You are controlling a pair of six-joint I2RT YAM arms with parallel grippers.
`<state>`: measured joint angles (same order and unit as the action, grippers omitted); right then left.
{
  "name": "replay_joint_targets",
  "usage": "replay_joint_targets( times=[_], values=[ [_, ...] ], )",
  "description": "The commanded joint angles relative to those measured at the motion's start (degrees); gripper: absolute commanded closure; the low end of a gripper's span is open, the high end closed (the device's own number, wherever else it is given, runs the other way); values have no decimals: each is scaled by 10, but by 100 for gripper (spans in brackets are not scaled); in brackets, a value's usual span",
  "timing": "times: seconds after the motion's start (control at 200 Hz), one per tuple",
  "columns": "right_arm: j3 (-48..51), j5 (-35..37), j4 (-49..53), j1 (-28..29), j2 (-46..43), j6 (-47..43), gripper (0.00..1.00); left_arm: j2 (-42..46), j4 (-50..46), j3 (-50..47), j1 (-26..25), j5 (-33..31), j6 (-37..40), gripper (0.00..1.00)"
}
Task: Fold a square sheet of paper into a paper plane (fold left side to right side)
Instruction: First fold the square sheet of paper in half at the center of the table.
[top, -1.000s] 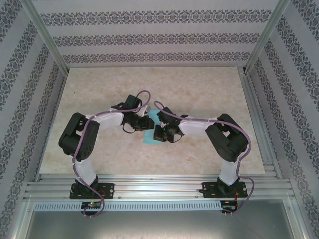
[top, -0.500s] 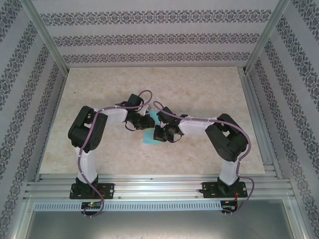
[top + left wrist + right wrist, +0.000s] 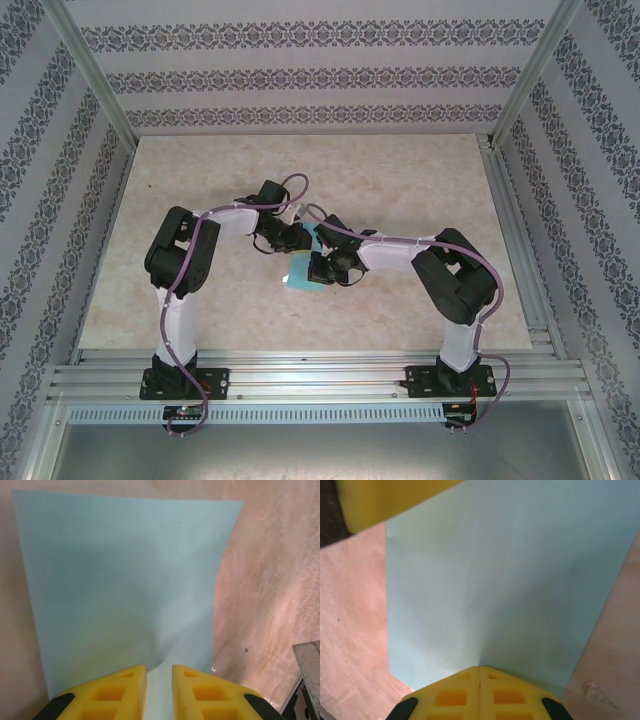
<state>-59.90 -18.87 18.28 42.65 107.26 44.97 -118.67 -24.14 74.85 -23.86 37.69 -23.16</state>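
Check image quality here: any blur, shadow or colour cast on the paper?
Left wrist: soft shadow darkens the middle of the sheet of paper, the yellow fingers slightly blurred. Right wrist: paper unevenly lit, with a soft shadow at lower right, faint centre crease visible. Top external: sharp, sheet mostly hidden by arms.

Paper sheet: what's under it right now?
Around the sheet the beige table shows, so the sheet seems to lie on it. Whatever is directly beneath is covered, also by both grippers in the top view.

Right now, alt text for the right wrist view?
A light-blue square sheet of paper fills most of the view, lying over a beige marbled table. The right gripper is shut on its near edge; another yellow finger shows top left.
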Motion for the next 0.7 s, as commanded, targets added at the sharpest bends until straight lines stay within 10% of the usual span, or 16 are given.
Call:
replay_joint_targets(
  times=[0.0,0.694],
  values=[
    [24,42,92,12,38,-14,95,-20,8,28,30,-53,39,79],
    [21,41,99,17,44,-18,95,-78,-5,110,48,-61,45,77]
  ],
)
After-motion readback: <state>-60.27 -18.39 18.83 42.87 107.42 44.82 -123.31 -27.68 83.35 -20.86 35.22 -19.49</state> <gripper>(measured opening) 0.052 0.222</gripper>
